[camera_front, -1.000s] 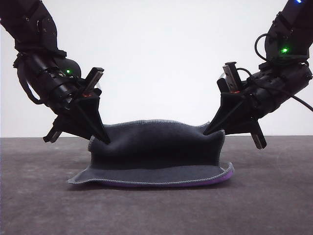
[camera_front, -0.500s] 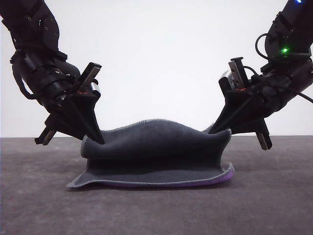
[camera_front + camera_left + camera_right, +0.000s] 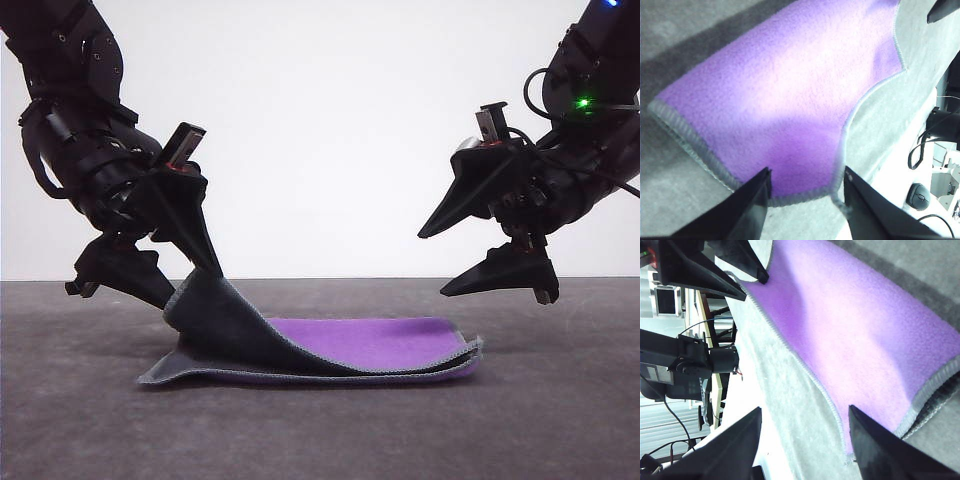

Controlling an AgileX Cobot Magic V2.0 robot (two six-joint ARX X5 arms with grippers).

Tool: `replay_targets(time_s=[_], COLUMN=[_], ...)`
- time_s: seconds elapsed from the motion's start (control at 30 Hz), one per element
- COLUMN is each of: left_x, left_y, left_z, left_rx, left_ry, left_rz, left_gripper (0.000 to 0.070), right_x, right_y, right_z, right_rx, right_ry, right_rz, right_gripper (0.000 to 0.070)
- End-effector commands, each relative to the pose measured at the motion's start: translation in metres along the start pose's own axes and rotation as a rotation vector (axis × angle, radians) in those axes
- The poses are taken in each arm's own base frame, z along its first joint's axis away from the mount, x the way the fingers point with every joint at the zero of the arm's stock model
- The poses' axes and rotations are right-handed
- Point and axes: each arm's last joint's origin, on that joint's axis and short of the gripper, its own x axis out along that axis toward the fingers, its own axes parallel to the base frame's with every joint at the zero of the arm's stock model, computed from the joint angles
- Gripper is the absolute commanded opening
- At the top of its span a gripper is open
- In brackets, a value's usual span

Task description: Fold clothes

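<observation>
We are seeing the cloth (image 3: 330,350) lying doubled on the table (image 3: 560,420), purple face up. Our right gripper (image 3: 470,262) is hovering with jaws spread and empty; our left gripper (image 3: 195,290), jaws parted, is touching the one raised corner needing flattening.

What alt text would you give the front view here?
A small cloth lies folded on a dark table, purple face up, its left corner still raised beside the left gripper. The right gripper hangs open above the cloth's right end, holding nothing. A plain white wall stands behind.
</observation>
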Motion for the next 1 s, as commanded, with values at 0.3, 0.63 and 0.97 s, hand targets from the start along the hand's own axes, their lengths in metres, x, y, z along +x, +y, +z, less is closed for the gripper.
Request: replay_targets(time_s=[0.3, 0.63, 0.97], left_x=[-0.001, -0.044, -0.104], left_y=[-0.005, -0.020, -0.050], left_z=[-0.002, -0.007, -0.033], left_rx=[-0.002, 0.044, 0.060], left_ry=[0.018, -0.123, -0.311], left_rz=[-0.055, 0.001, 0.289], left_gripper=[0.0512, 0.0512, 0.0512], right_x=[0.000, -0.023, -0.063], right_y=[-0.001, 0.031, 0.120], right_z=[0.002, -0.009, -0.044], right_rx=[-0.020, -0.070, -0.166], right_ry=[0.001, -0.024, -0.097], right_rz=[0.002, -0.013, -0.341], right_gripper=[0.0422, 0.0423, 0.0422])
